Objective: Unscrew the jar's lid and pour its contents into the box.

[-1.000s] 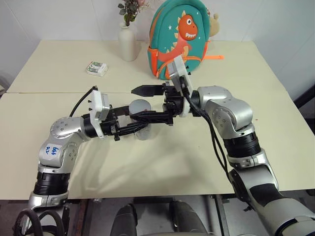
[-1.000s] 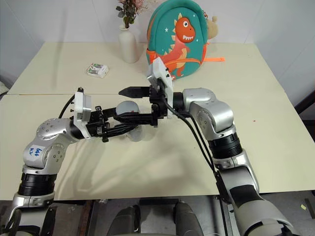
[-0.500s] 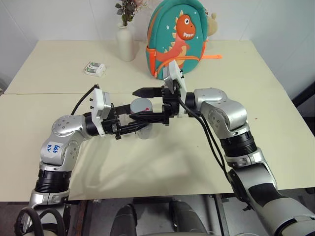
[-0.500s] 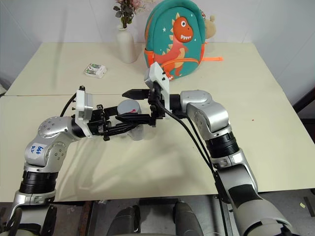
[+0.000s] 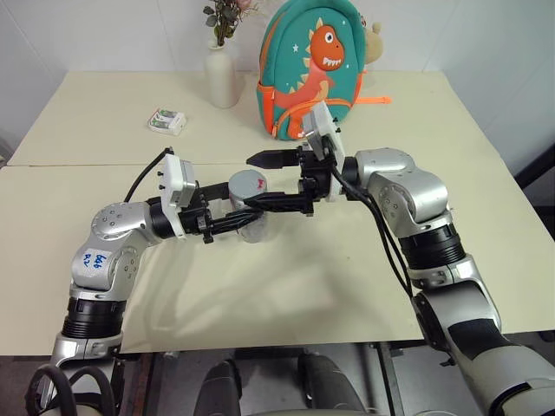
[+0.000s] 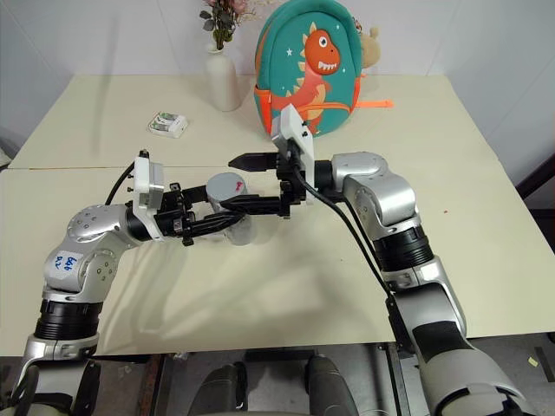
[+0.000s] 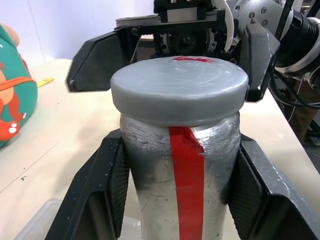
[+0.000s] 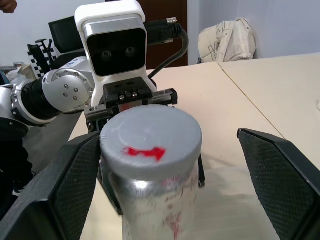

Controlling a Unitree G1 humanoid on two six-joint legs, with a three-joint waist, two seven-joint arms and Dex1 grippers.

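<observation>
My left gripper (image 5: 245,213) is shut on the jar (image 7: 180,165), a small cylinder with a red stripe down its cloudy wall, held upright above the table. The grey lid (image 5: 247,184) with a red mark sits on top. From the opposite side my right gripper (image 5: 257,183) reaches in level and open. Its two black fingers (image 8: 75,175) stand wide on either side of the lid without touching it. A corner of the clear box (image 7: 40,222) shows under the jar. The contents cannot be made out through the wall.
At the back of the cream table (image 5: 390,269) stand a white vase with flowers (image 5: 222,76) and a teal dinosaur backpack (image 5: 316,65). A small white-and-green packet (image 5: 167,121) lies at the back left. A seam runs across the table behind the arms.
My right gripper has shifted a little to the right, still open around the lid. The left gripper and the jar have stayed in place.
</observation>
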